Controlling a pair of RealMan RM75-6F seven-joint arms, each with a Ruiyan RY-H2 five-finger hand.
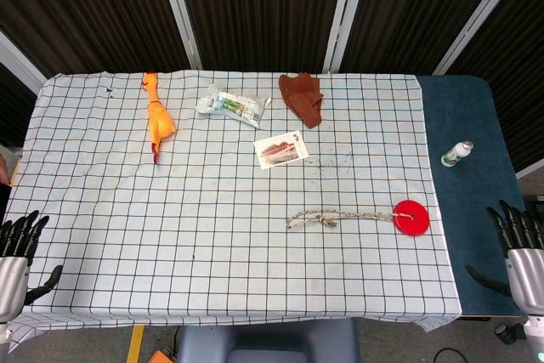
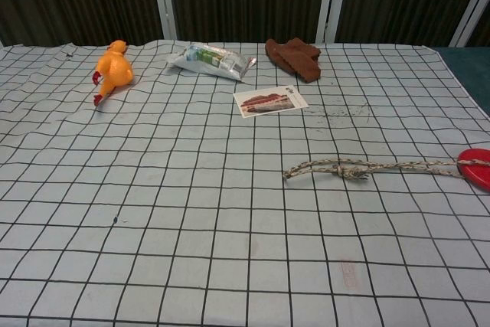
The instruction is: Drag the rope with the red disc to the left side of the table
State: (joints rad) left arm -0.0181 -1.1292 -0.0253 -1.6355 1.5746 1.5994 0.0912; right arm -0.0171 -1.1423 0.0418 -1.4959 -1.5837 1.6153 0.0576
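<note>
A red disc (image 1: 411,216) lies flat on the checked cloth at the right, with a knotted beige rope (image 1: 336,218) running left from it. In the chest view the rope (image 2: 360,168) stretches across the cloth to the red disc (image 2: 478,167) at the right edge. My left hand (image 1: 17,254) hovers at the table's near left corner, fingers spread, holding nothing. My right hand (image 1: 520,248) sits at the near right corner beside the blue strip, fingers apart and empty, well right of the disc. Neither hand shows in the chest view.
At the back of the cloth lie a yellow rubber chicken (image 1: 158,120), a foil packet (image 1: 230,105), a brown cloth piece (image 1: 302,97) and a picture card (image 1: 280,150). A small white bottle (image 1: 456,154) lies on the blue strip (image 1: 463,116) at the right.
</note>
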